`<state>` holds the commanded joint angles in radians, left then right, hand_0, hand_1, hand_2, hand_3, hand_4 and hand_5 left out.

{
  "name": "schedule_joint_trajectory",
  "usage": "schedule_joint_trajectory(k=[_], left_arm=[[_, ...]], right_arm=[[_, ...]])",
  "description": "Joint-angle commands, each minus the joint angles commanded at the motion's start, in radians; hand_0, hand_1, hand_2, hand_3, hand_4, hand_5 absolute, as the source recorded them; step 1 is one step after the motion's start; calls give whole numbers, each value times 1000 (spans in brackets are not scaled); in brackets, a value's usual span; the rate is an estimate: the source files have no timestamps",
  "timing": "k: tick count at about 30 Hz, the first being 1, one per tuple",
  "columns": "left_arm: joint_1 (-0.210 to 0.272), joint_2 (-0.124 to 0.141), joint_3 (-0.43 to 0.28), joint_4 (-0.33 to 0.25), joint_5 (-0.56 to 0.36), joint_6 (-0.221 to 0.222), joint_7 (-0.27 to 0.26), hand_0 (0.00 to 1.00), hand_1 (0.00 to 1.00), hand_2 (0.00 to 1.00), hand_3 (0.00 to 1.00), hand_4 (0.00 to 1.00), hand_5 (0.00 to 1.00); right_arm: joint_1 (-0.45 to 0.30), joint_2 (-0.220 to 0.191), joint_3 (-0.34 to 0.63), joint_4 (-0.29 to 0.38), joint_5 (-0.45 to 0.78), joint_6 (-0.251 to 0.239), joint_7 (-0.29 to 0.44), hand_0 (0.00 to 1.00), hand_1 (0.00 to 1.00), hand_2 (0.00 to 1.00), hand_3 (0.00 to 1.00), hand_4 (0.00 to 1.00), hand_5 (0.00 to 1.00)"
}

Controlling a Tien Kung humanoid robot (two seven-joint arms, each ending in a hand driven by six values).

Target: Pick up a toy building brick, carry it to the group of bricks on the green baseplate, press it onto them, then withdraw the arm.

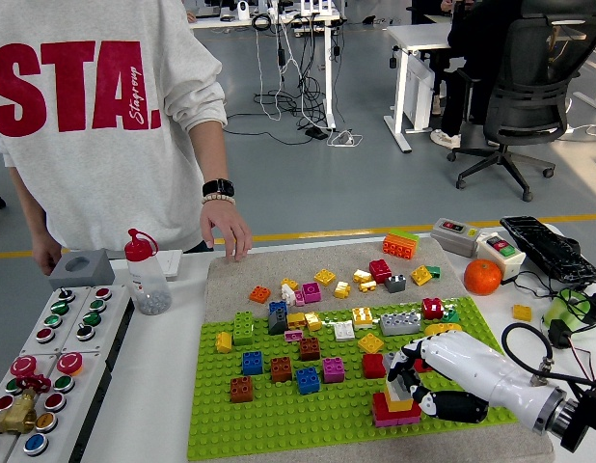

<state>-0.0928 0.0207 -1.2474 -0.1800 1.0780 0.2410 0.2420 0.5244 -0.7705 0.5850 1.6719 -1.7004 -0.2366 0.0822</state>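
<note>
Right hand (419,384) sits low over the green baseplate (279,410), fingers (404,371) curled around the grey brick on the yellow one (398,400) atop a red-and-pink stack (394,413); person's hand (228,234) rests at the surface's far edge.

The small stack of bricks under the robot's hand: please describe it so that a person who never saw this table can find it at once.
Look at the green baseplate in the middle of the white table, then go to its near right corner, where the right hand rests. Under its black fingers stands the brick stack: red at the bottom, yellow above. Unlike the bricks around it, it is built several layers high.
</note>
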Motion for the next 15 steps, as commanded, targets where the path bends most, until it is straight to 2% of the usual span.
schedule_joint_trajectory(k=[15], left_arm=[[-2,0,0,0,-1,0,-1,670,616,578,460,238,998]], right_arm=[[2,1,-3,-4,-6,3,-5,400,531,632,576,218,226]])
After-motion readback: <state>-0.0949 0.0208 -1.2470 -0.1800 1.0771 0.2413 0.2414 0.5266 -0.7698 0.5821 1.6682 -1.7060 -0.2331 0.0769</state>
